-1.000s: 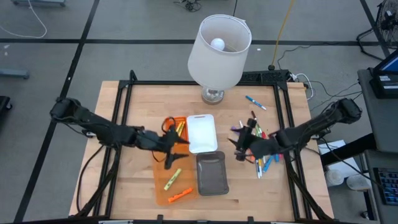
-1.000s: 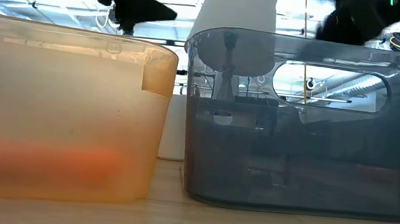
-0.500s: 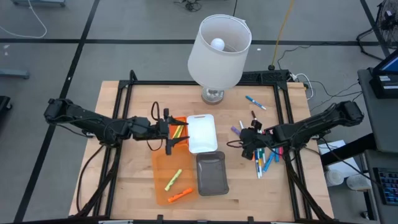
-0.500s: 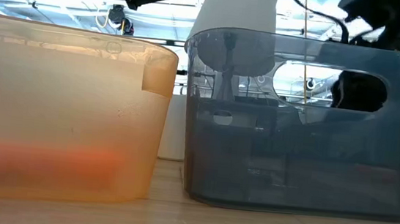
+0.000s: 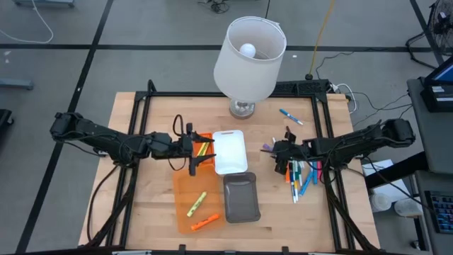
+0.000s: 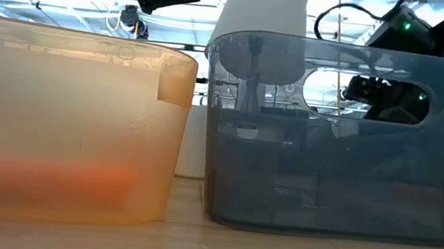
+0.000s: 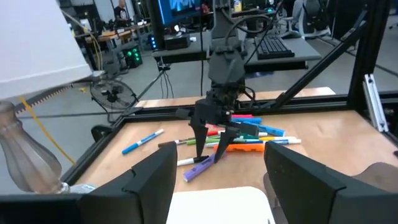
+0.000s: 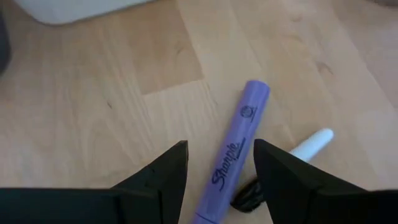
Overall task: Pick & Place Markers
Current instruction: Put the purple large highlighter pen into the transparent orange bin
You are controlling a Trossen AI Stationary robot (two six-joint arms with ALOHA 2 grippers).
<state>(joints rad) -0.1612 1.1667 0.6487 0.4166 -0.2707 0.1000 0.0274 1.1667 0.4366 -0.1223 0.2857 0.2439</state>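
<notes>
Sorting is partly done: we see a few markers [image 5: 197, 205] in the orange tray [image 5: 181, 212], most still on the worktop [image 5: 156, 212]. Our right claw [image 8: 216, 163] straddles a purple marker [image 8: 231, 151], unclenched; our left claw [image 5: 200, 155] hangs spread and empty over the tray.

This is a robotics lab or workshop, not a home: the wooden tabletop [image 5: 159, 124] sits inside a black metal frame [image 5: 212, 94] on a grey floor of large tiles [image 5: 85, 28], with loose cables [image 5: 28, 28] trailing across it. Past the tabletop, the left wrist view shows a floor fan and workbenches carrying a lit monitor [image 7: 180, 14] and a keyboard, with black rig posts [image 7: 372, 56] beside them. A white-shaded lamp [image 5: 249, 58] stands at the tabletop's far edge, looking more like a prop than furniture.
</notes>
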